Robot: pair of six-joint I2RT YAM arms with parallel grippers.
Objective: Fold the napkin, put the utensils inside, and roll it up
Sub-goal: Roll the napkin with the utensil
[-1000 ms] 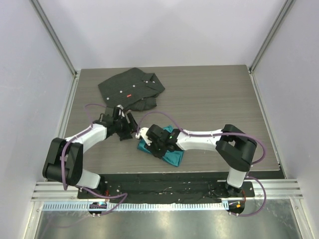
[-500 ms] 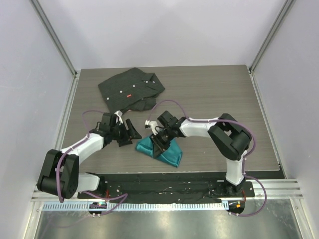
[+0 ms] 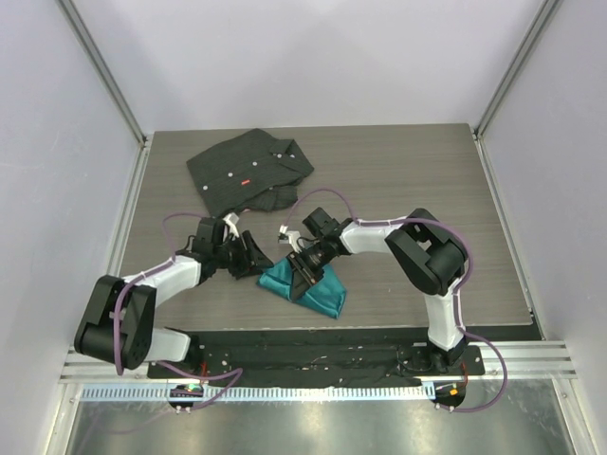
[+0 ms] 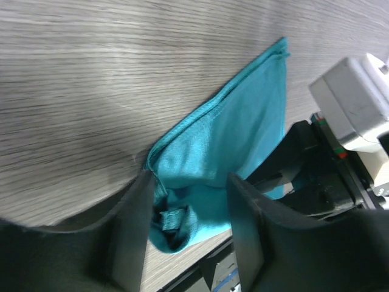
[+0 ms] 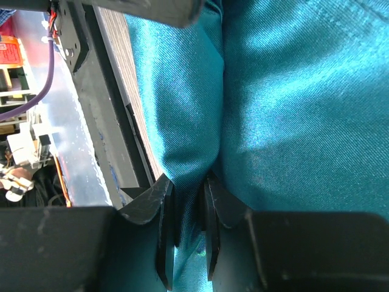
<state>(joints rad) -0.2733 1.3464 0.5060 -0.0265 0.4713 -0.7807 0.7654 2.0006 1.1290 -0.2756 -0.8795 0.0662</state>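
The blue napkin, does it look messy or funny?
Yes. The napkin is a lumpy, crooked wedge near the front edge of the table, not a neat flat fold. The right pincer pinches a ridge of it, and the left pincer stands open around its bunched corner.

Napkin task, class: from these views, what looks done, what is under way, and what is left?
Done: the napkin lies doubled over into a rough wedge, not flat. In hand: the right pincer pinches a fold of it; the left pincer stands open astride a corner. Left: no fork shows in any view, so it is likely inside already, and rolling up remains.
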